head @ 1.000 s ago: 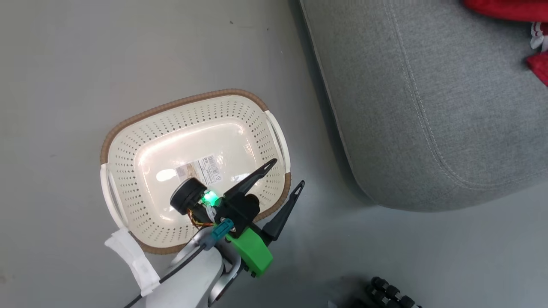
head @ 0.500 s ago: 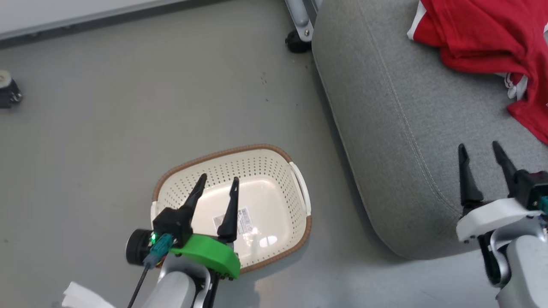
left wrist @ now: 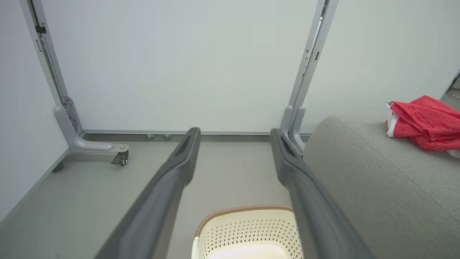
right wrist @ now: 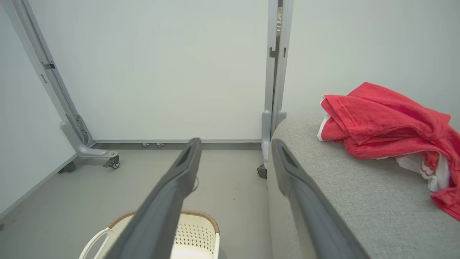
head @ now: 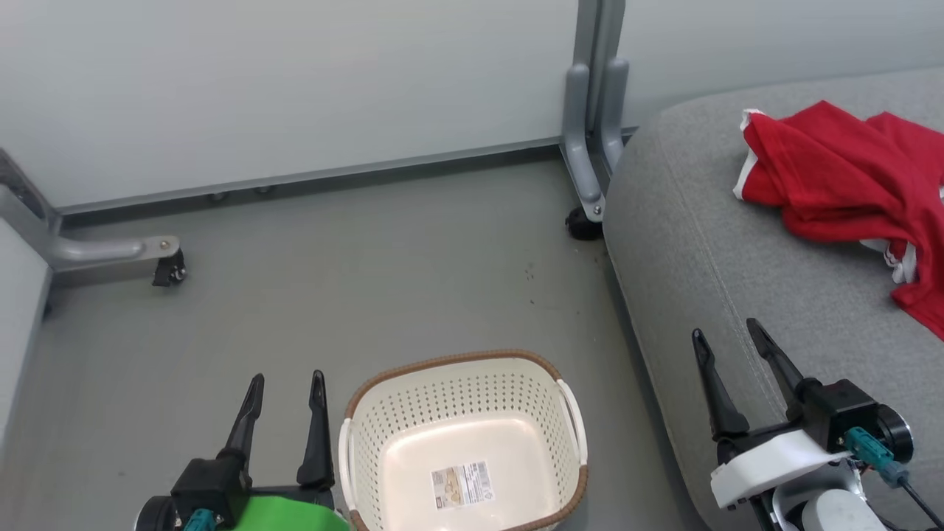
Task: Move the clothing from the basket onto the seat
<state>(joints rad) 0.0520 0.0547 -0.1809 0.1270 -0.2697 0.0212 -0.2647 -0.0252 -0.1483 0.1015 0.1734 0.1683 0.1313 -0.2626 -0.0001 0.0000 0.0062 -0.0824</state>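
Left gripper (head: pixel 287 380): fingers spread wide, nothing between them, pointing forward over the floor (head: pixel 383 280). Right gripper (head: pixel 724 332): fingers likewise spread, holding nothing, showing against the near left edge of the seat (head: pixel 686 243). Basket (head: pixel 450 360): upright on the floor, just right of the left gripper and left of the right gripper, thus between the two; no contact with either is seen. Its inner bottom carries a printed label (head: pixel 462 484). In the left wrist view the basket's far rim sits low between that gripper's fingers; in the right wrist view it sits low, partly behind the left finger. Seat: grey cushion running ahead of and to the right of the right gripper, its rounded side facing the basket with a strip of floor between them. Clothing (head: pixel 833 177): red heap with white trim, lying on the seat ahead and to the right of the right gripper, well apart from its fingertips and far to the right of the left gripper. Beyond both grippers: a grey metal post (head: pixel 594 125) with a caster (head: pixel 584 225) at the seat's far left corner, a second caster (head: pixel 168 269) ahead and left of the left gripper, and pale wall panels (head: pixel 295 88) behind.
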